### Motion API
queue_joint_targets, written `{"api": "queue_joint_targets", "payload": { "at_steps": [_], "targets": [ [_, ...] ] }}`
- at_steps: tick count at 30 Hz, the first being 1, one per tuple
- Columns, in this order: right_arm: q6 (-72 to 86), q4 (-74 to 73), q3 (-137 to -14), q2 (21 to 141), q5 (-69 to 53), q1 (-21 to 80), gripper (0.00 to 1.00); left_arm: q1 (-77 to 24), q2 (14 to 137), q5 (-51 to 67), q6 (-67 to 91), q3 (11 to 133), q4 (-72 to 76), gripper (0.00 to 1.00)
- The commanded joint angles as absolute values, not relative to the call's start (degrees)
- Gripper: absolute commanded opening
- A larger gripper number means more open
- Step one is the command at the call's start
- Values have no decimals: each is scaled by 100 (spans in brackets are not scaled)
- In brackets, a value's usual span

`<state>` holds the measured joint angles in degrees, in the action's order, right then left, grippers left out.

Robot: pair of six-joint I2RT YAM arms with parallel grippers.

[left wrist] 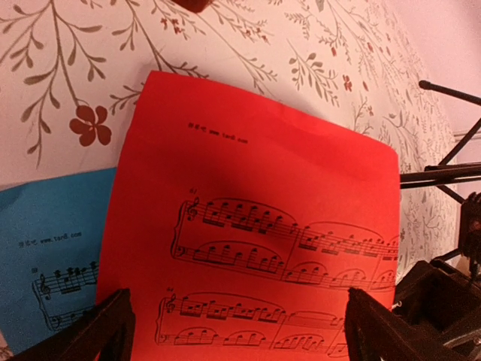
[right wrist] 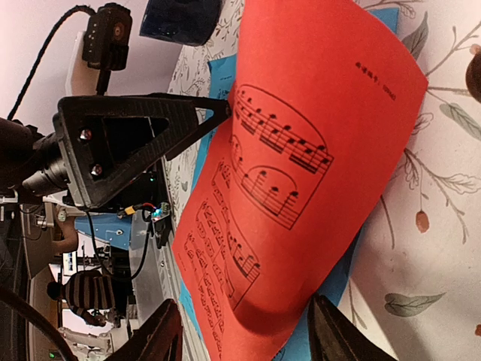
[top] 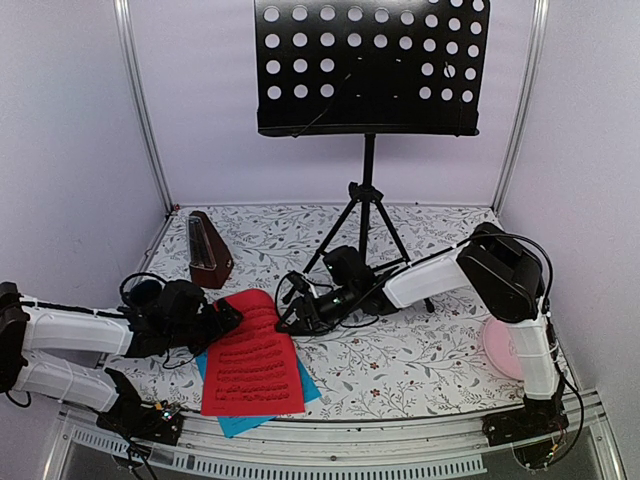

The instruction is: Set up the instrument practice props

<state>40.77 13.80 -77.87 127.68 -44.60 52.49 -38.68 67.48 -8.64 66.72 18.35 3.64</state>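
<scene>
The black perforated music stand (top: 370, 65) rises on its tripod at the back. At the back left stands the brown metronome (top: 209, 250). The red sheet (top: 252, 360) lies on the cyan sheet (top: 312, 385) near the front edge, its far end arched upward. My left gripper (top: 228, 318) hovers at that end's left side, jaws wide open over the red sheet (left wrist: 255, 188), with the cyan sheet (left wrist: 52, 241) beside it. My right gripper (right wrist: 244, 338) is open, and the bulging edge of the red sheet (right wrist: 316, 135) sits between its fingers.
A pink plate (top: 503, 350) lies at the right, beside the right arm's base. A dark blue mug (right wrist: 180, 19) stands behind the left gripper. The tripod legs (top: 350, 230) spread just behind the right gripper (top: 288, 315). White walls close in the table.
</scene>
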Motion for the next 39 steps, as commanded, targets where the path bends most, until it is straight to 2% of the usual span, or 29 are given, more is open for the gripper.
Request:
{"api": "queue_joint_targets", "payload": {
  "at_steps": [1, 5, 15, 32, 36, 39],
  "targets": [
    [4470, 1753, -7575, 12394, -4806, 5240, 58, -3858, 6812, -768, 6816, 1655, 25, 98],
    [4755, 1962, -7257, 12154, -4878, 5242, 66, -3858, 6790, -770, 6818, 1646, 63, 98],
    [5224, 2232, -7183, 12328, -5036, 5296, 61, -3902, 6762, -852, 6752, 1624, 161, 98],
    [4673, 1840, -8051, 13079, -4538, 5390, 42, -3964, 6460, -882, 6455, 1562, 407, 98],
    [4544, 1811, -8088, 13131, -4454, 5400, 33, -3980, 6244, -825, 6278, 1563, 528, 98],
    [4472, 1802, -8057, 13053, -4435, 5400, 22, -3993, 6013, -843, 6158, 1562, 570, 98]
  ]
}}
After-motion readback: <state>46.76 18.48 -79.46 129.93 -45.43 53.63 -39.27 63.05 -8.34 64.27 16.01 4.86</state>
